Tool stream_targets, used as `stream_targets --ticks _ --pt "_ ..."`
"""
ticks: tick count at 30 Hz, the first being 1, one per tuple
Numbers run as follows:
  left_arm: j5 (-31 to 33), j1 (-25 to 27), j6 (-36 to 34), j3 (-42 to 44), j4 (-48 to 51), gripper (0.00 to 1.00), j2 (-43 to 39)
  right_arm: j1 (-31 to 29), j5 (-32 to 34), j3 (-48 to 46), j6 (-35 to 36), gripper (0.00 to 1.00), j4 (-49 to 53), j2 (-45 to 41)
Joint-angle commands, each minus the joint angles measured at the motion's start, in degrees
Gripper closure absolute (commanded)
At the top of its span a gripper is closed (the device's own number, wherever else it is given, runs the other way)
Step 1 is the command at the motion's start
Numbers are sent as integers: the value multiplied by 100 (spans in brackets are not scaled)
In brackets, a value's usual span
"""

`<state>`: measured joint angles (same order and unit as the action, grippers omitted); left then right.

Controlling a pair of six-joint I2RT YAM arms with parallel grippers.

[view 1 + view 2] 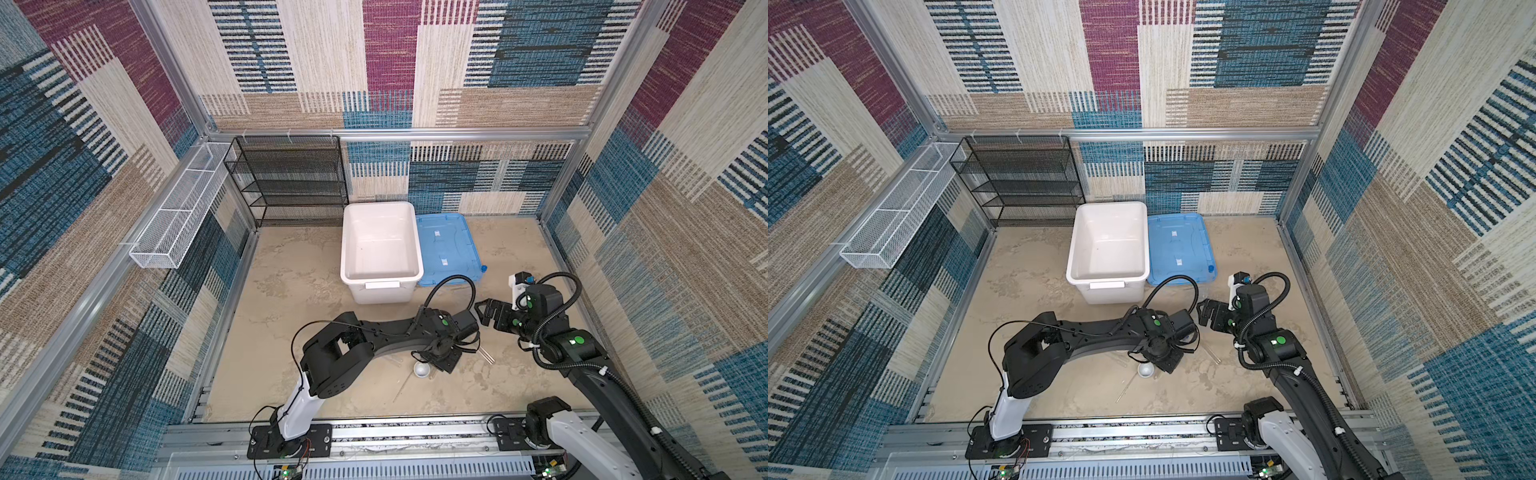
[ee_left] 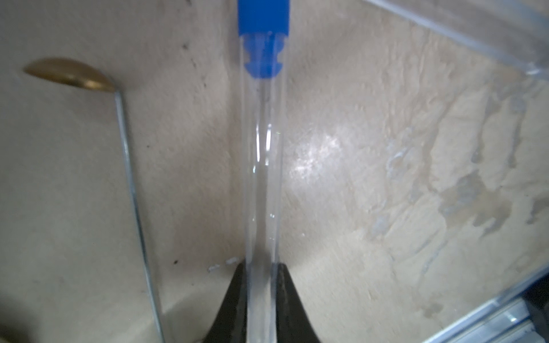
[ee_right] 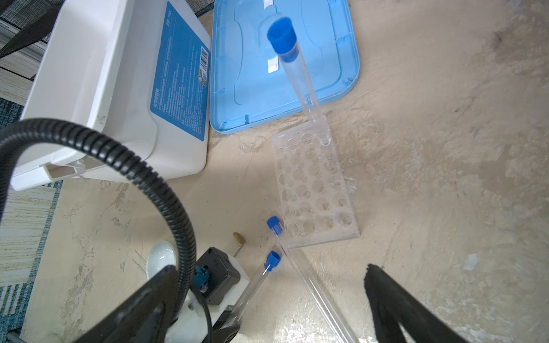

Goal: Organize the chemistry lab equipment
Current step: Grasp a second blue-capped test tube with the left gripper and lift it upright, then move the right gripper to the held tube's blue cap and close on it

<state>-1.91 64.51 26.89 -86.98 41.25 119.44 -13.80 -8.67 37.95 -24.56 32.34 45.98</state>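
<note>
My left gripper is shut on a clear blue-capped tube, held low over the table. The same tube shows in the right wrist view, beside a second tube lying flat. Another tube stands tilted in a clear rack. A thin metal rod with a brass spoon tip lies next to the held tube. A white round dish sits by the left wrist. My right gripper hovers open and holds nothing, a little beyond the left arm's wrist.
A large white bin stands mid-table with its blue lid flat beside it on the right. A black mesh shelf stands at the back left. A white wire basket hangs on the left wall.
</note>
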Motion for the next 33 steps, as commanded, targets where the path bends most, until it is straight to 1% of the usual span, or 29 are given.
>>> stream_targets --ticks 1,7,11,13,15,18,22,25,29,33 --pt "33 -59 67 84 52 82 -35 -3 -104 -29 45 1 -214 -31" --pt "-11 -139 131 335 -264 83 -308 -5 -230 -59 22 1 -327 17" --pt "-155 -199 107 726 -857 83 -742 -5 -371 -65 10 1 -465 35" --pt "-582 -262 73 1069 -1505 83 -971 -5 -429 -67 6 0 -578 -10" --pt "-1081 -361 224 1434 -2208 83 -1150 -2 -516 -96 40 3 -820 -197" --pt "-1178 -374 213 1548 -2482 83 -1229 1 -447 -142 5 3 -1071 -507" --pt "-1268 -371 236 1890 -3091 83 -1529 2 -447 -20 105 2 -1002 -391" --pt "-1258 -383 72 2134 -3463 84 -1867 20 -689 145 300 2 -930 -201" --pt "-1203 -393 -128 2539 -3928 84 -2451 168 -1032 668 630 1 -594 -113" --pt "-1170 -445 -202 2949 -4319 84 -2886 276 -1815 1062 642 1 -537 154"
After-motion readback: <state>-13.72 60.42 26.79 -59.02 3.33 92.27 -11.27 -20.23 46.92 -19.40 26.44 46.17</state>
